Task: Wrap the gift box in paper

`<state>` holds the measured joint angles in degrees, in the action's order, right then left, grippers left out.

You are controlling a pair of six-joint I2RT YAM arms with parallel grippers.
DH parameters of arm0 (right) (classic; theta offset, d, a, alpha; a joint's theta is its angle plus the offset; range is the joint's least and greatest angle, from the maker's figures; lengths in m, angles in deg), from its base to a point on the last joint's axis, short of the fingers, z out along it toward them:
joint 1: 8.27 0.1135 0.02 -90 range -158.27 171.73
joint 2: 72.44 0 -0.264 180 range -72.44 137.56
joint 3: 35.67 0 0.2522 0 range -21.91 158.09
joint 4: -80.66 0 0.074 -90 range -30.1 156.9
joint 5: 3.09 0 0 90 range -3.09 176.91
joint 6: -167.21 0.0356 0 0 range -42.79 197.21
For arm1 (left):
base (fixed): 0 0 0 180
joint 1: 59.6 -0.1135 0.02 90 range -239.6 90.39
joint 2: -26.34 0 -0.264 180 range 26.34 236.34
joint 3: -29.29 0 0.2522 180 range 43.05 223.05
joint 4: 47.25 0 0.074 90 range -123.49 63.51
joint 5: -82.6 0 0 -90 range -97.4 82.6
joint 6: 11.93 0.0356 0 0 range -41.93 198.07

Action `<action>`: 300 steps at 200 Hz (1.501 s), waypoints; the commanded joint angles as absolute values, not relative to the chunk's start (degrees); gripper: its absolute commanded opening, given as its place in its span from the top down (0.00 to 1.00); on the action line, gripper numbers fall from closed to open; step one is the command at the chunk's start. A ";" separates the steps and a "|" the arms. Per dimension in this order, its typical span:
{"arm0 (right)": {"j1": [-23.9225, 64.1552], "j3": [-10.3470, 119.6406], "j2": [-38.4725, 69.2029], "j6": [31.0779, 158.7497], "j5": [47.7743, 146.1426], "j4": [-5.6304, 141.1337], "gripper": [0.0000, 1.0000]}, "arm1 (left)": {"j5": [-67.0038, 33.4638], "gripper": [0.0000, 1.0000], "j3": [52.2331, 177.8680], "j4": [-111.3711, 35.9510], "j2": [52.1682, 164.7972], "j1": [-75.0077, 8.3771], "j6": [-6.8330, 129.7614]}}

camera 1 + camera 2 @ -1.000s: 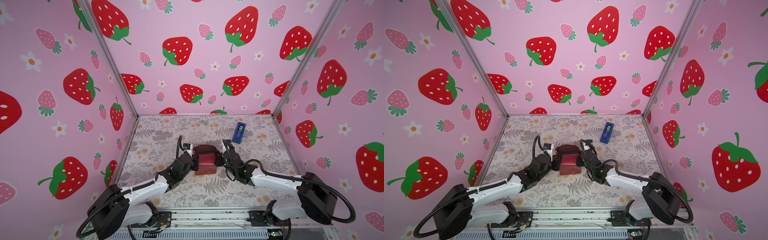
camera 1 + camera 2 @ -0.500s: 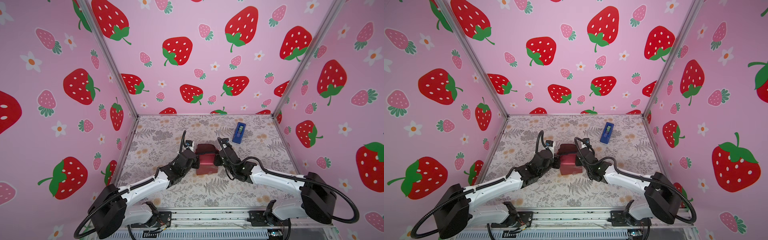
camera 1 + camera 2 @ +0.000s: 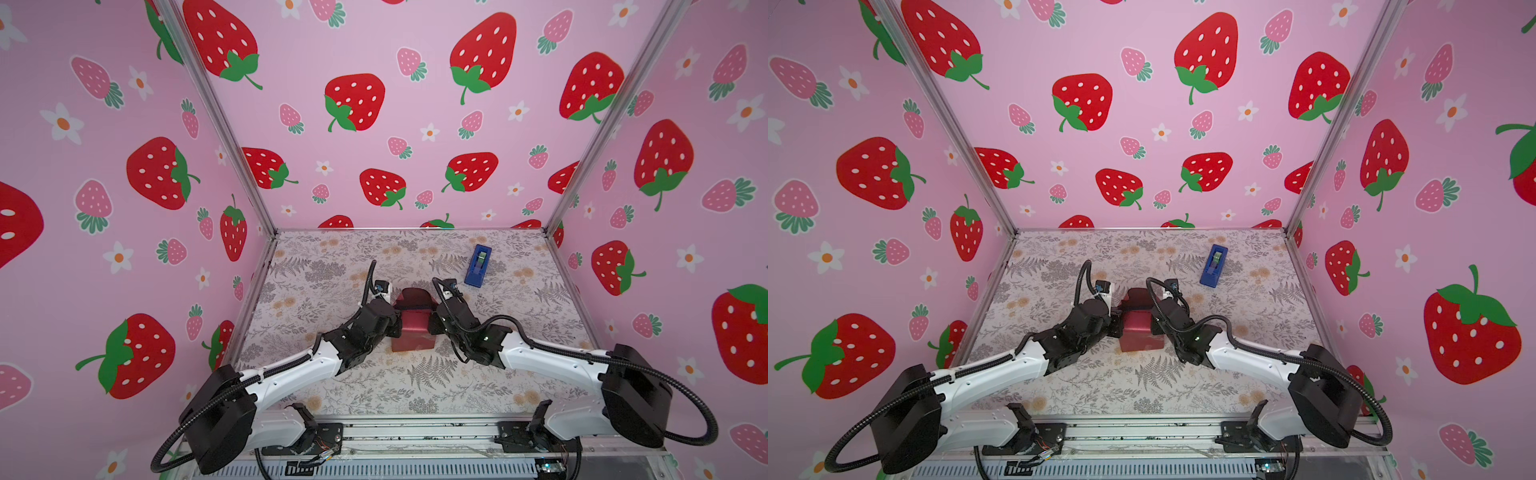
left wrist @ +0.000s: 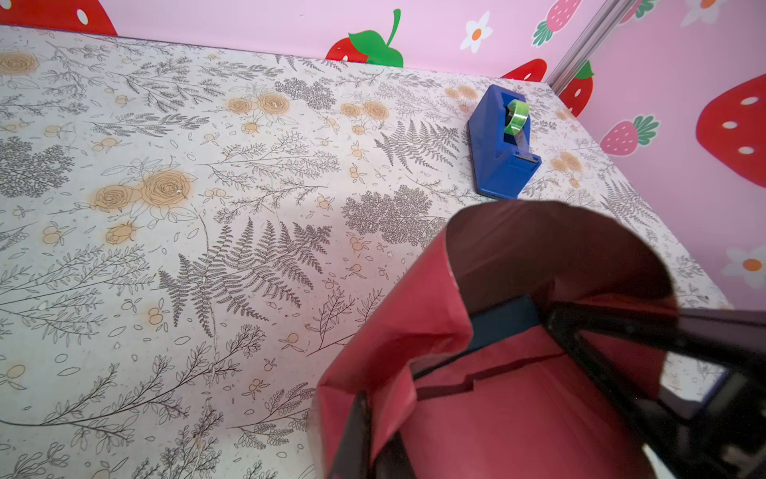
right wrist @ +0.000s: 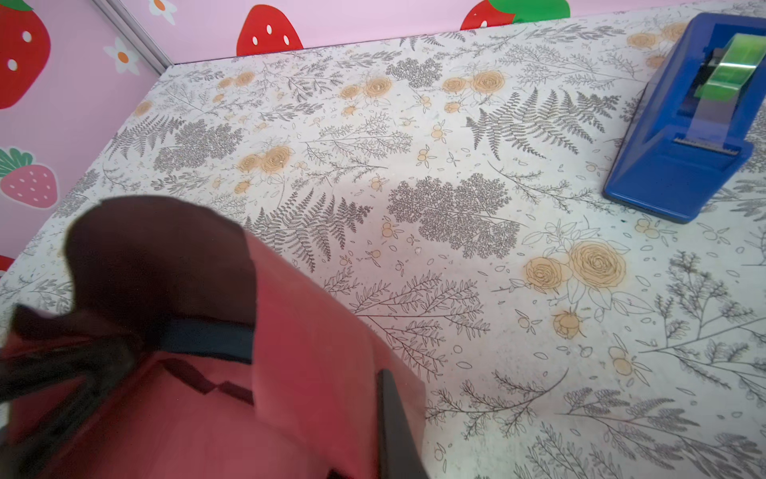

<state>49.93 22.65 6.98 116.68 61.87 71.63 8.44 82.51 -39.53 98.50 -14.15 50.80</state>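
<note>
Left gripper (image 3: 397, 327) has just pinched shut on the paper (image 3: 413, 337), matching the right gripper (image 3: 431, 326), both flanking the gift box (image 4: 505, 319); the far end gapes, so folding probably comes next.

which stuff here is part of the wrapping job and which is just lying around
job: paper, folded round the gift box; left gripper and right gripper, gripping its sides
lying about: blue tape dispenser, standing apart, untouched

No legible text or numbers anywhere. Tape dispenser (image 4: 497, 166) shows no brand (white tag (image 3: 383, 287) on the left wrist is too small to read).
</note>
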 commanded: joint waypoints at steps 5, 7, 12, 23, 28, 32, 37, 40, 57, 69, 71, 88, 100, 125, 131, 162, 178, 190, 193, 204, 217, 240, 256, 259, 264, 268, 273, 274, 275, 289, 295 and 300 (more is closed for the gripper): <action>50.56 22.74 5.91 117.41 60.10 68.70 0.79 | 8.73 0.91 81.38 -40.35 97.91 -13.84 49.64; 50.58 22.92 5.64 117.23 59.86 68.47 0.78 | 8.70 0.91 81.37 -40.41 97.85 -13.89 49.63; 50.54 23.47 4.90 116.85 59.50 67.75 0.74 | 8.84 0.91 81.30 -40.41 97.65 -13.90 49.63; 50.54 24.62 3.00 115.80 58.47 66.53 0.66 | 8.80 0.91 81.37 -40.39 97.24 -13.85 49.63; 50.55 25.22 2.20 115.34 58.09 65.80 0.64 | 8.90 0.90 81.41 -40.38 97.10 -13.90 49.68; 50.53 25.99 1.45 115.13 57.80 64.94 0.62 | 8.91 0.90 81.46 -40.37 97.01 -13.90 49.68; 50.53 26.85 0.73 115.07 57.53 63.87 0.60 | 8.95 0.90 81.54 -40.41 96.93 -13.90 49.68; 50.57 27.36 0.39 115.01 57.41 63.30 0.59 | 8.94 0.90 81.59 -40.41 96.92 -13.90 49.68; 50.63 30.94 -1.18 115.64 58.49 59.56 0.55 | 8.92 0.90 81.61 -40.42 96.83 -13.88 49.52; 50.81 32.32 -1.96 115.84 60.86 59.08 0.56 | 8.94 0.89 81.56 -40.52 96.83 -13.97 49.20; 50.86 32.39 -2.06 115.98 61.28 59.08 0.56 | 8.95 0.89 81.55 -40.52 96.83 -13.96 49.17; 51.78 32.84 -2.30 116.05 65.63 60.05 0.62 | 8.90 0.88 81.37 -40.75 96.74 -13.99 48.81; 52.49 32.96 -1.75 115.46 69.58 61.31 0.67 | 8.94 0.87 81.22 -40.63 96.58 -13.99 48.55; 54.41 33.20 0.98 115.33 75.35 61.85 0.74 | 9.03 0.85 80.67 -40.87 96.13 -14.12 47.97; 54.88 33.29 1.90 115.63 76.07 61.50 0.76 | 9.02 0.85 80.58 -40.79 96.15 -14.16 47.88; 56.31 31.26 5.32 118.32 77.61 60.72 0.82 | 8.85 0.85 80.49 -40.57 96.04 -14.32 47.69; 56.33 29.68 6.39 119.12 78.59 61.53 0.83 | 8.85 0.85 80.49 -40.46 96.12 -14.43 47.66; 56.34 29.25 7.33 119.24 78.33 61.42 0.84 | 8.75 0.84 80.58 -40.43 96.21 -14.43 47.58; 56.33 29.25 7.57 119.40 78.17 61.33 0.84 | 8.73 0.84 80.58 -40.43 96.21 -14.43 47.51; 56.20 29.38 8.57 119.42 77.26 60.85 0.85 | 8.68 0.85 80.58 -40.52 96.39 -14.43 47.48; 55.85 29.51 9.65 119.83 76.24 60.18 0.86 | 8.65 0.84 80.66 -40.53 96.56 -14.43 47.33; 54.74 29.45 11.06 120.61 74.53 59.58 0.87 | 8.60 0.84 80.67 -40.52 96.56 -14.43 47.44; 53.82 29.66 11.63 120.63 74.12 59.35 0.87 | 8.60 0.84 80.66 -40.44 96.56 -14.43 47.44; 53.65 29.65 11.71 120.57 74.08 59.38 0.87 | 8.52 0.84 80.60 -40.46 96.56 -14.43 47.48; 53.38 29.74 11.95 120.50 74.09 59.41 0.87 | 8.58 0.84 80.58 -40.47 96.56 -14.39 47.48; 53.19 29.77 12.09 120.46 74.17 59.51 0.87 | 8.57 0.84 80.58 -40.50 96.56 -14.43 47.48; 52.96 29.77 12.39 120.34 74.23 59.50 0.88 | 8.58 0.84 80.51 -40.52 96.56 -14.41 47.41; 52.93 29.77 12.47 120.35 74.24 59.51 0.88 | 8.55 0.84 80.50 -40.52 96.56 -14.42 47.40; 52.92 29.77 12.47 120.32 74.29 59.51 0.88 | 8.57 0.84 80.50 -40.52 96.56 -14.42 47.44; 52.32 29.61 13.20 120.27 74.85 59.66 0.89 | 8.46 0.84 80.41 -40.57 96.39 -14.43 47.40; 52.19 29.39 13.57 120.28 75.15 59.85 0.89 | 8.46 0.84 80.32 -40.52 96.24 -14.41 47.44; 51.97 29.19 13.86 120.30 75.62 60.06 0.90 | 8.44 0.84 80.25 -40.64 96.11 -14.42 47.49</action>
<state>52.92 30.30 10.96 119.43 75.81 65.21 8.44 80.98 -39.99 96.84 -14.35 48.20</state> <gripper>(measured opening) 0.112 0.156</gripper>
